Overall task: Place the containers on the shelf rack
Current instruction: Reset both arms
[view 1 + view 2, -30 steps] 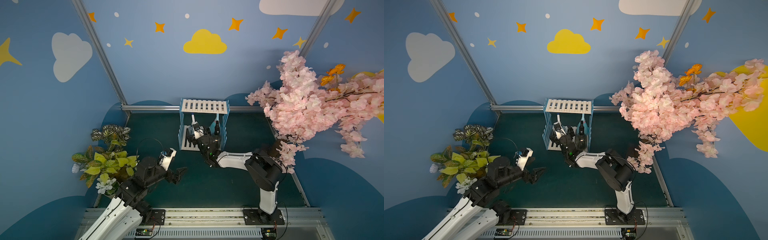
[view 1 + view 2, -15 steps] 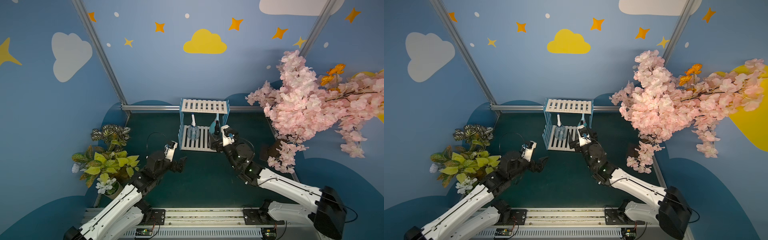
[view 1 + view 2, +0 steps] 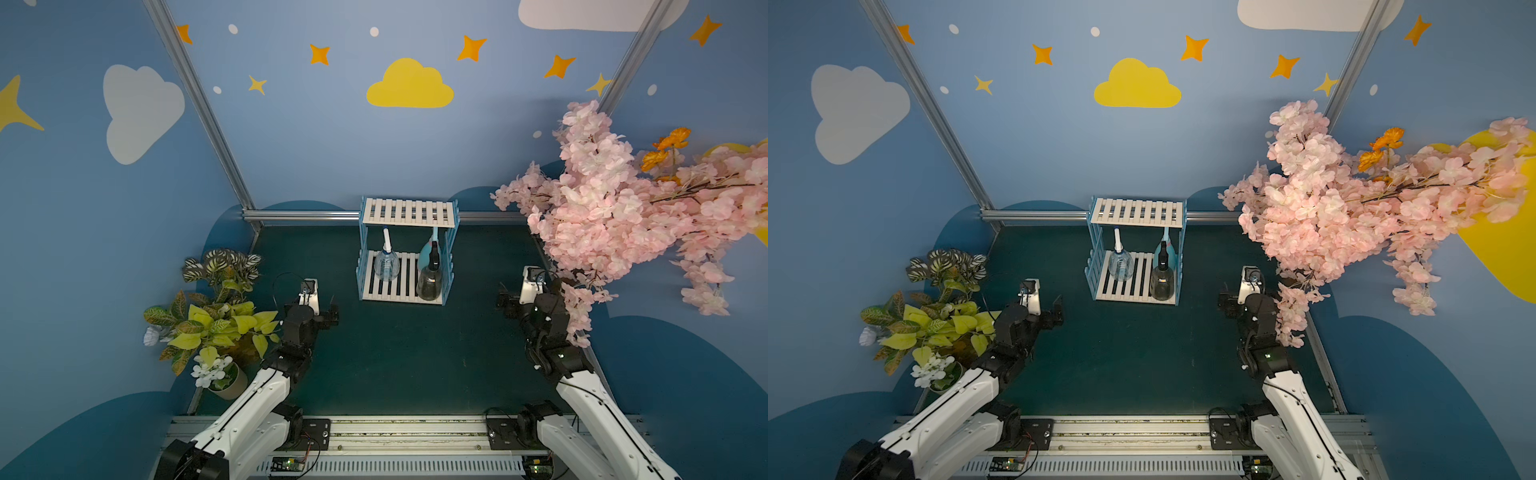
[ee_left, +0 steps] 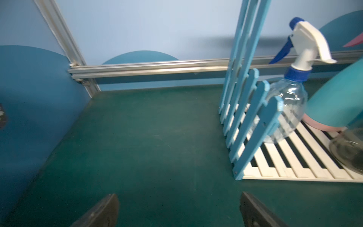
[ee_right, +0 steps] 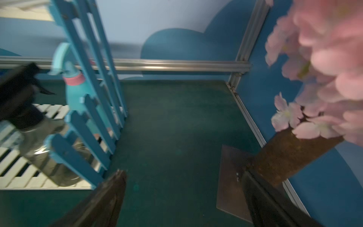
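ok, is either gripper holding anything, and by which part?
Nothing held. Left gripper and right gripper both show jaws open, empty; clear bottle, dark bottle and blue bottle stand on the rack's lower shelf.

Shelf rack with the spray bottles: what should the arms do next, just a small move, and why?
Probably just park both arms. The clear bottle, light-blue bottle and dark bottle all stand on the lower shelf of the shelf rack, and the left gripper and right gripper are open, empty and clear of it.
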Tool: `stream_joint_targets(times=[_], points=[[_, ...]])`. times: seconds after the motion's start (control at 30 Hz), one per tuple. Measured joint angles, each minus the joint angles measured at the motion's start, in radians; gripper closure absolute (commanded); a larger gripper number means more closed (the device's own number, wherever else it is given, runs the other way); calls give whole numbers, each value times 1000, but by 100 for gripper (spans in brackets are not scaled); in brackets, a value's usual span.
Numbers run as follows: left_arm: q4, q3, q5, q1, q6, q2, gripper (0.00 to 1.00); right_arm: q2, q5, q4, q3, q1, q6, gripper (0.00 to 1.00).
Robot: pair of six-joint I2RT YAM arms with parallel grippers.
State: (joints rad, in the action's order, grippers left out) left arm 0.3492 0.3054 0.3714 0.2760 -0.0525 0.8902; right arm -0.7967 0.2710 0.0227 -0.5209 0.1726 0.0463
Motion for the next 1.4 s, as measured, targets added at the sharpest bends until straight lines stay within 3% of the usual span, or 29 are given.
stream_joint_targets(times=[0.17, 0.5, 0.8, 1.4], points=[[216, -76, 21, -62, 58, 166, 0, -176, -108, 96, 61, -158, 63, 2], [649, -51, -115, -111, 161, 689, 0, -457, -188, 433, 134, -191, -1, 2], [595, 70, -277, -195, 153, 682, 0, -660, -237, 585, 114, -135, -95, 2], [590, 66, -324, -182, 158, 682, 0, -669, -251, 589, 92, -137, -114, 2]])
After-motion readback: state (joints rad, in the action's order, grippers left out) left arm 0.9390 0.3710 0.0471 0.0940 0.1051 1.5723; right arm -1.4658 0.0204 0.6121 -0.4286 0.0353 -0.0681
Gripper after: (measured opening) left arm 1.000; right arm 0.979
